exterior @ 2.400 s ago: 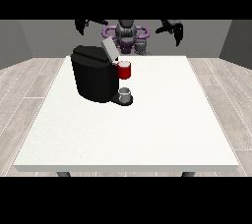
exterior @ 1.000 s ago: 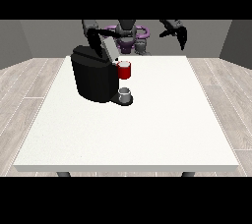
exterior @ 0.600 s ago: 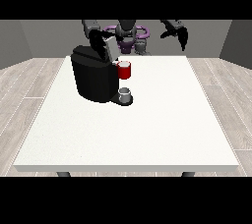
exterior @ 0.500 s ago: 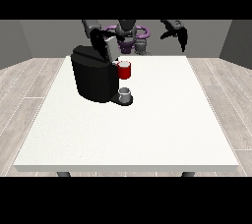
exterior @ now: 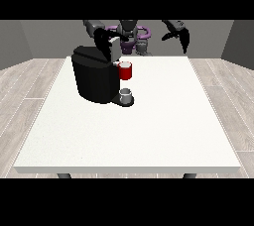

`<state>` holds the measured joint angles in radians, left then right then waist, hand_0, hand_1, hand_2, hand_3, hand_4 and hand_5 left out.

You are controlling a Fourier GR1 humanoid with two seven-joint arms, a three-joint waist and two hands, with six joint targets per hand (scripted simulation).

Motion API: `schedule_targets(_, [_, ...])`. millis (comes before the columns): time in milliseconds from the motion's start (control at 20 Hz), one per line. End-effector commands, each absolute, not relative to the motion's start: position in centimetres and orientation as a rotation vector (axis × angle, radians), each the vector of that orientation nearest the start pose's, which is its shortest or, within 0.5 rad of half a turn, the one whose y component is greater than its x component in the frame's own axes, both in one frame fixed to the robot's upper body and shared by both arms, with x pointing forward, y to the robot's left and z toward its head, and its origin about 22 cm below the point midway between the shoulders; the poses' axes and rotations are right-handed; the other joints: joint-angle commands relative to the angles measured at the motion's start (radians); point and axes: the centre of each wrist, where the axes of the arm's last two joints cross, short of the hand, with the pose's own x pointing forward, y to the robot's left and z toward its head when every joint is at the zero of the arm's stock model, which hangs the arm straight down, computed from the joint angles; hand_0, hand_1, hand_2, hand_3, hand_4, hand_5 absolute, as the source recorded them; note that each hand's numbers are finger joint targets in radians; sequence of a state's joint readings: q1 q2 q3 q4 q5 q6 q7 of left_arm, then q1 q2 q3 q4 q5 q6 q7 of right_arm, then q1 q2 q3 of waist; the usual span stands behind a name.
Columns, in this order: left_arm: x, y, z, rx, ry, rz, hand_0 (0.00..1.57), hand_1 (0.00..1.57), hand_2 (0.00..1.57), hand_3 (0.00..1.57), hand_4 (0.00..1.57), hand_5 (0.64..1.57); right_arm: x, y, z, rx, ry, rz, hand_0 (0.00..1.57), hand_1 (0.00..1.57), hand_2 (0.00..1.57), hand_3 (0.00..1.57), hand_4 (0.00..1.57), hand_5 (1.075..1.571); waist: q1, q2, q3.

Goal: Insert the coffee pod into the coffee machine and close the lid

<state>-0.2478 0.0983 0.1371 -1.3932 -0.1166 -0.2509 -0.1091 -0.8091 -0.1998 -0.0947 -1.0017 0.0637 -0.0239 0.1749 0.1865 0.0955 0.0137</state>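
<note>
One coffee machine (exterior: 94, 79), one red thing at the machine (exterior: 125, 71), two hands, fingers indiscernible.

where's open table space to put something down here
Bare table runs across the whole near half and the view's right side, bordered by the coffee machine at far left. It is crowded around the machine: a grey thing at its base, a red thing at the machine.

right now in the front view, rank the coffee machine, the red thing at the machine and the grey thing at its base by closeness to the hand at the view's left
From the hand at the view's left:
1. Coffee machine, just below the hand.
2. Red thing at the machine, on its front, toward the view's right.
3. Grey thing, lowest, at the machine's base.
</note>
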Motion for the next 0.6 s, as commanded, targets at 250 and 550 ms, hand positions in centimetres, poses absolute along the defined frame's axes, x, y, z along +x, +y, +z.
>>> schedule_targets(250, [32.0,24.0,4.7,-0.073,-1.729,-0.373,0.00,0.00,0.00,0.00,0.44,1.571,42.1,-15.4,19.6,-0.170,-1.805,0.433,0.00,0.00,0.00,0.00,0.22,1.571,0.121,0.032,-0.0138])
schedule_targets(550, [32.3,23.3,5.3,-0.137,-1.788,-0.411,0.00,0.00,0.00,0.00,0.42,1.571,42.1,-17.0,21.9,-0.224,-1.811,0.383,0.00,0.00,0.00,0.00,0.10,1.571,0.186,0.072,-0.0137])
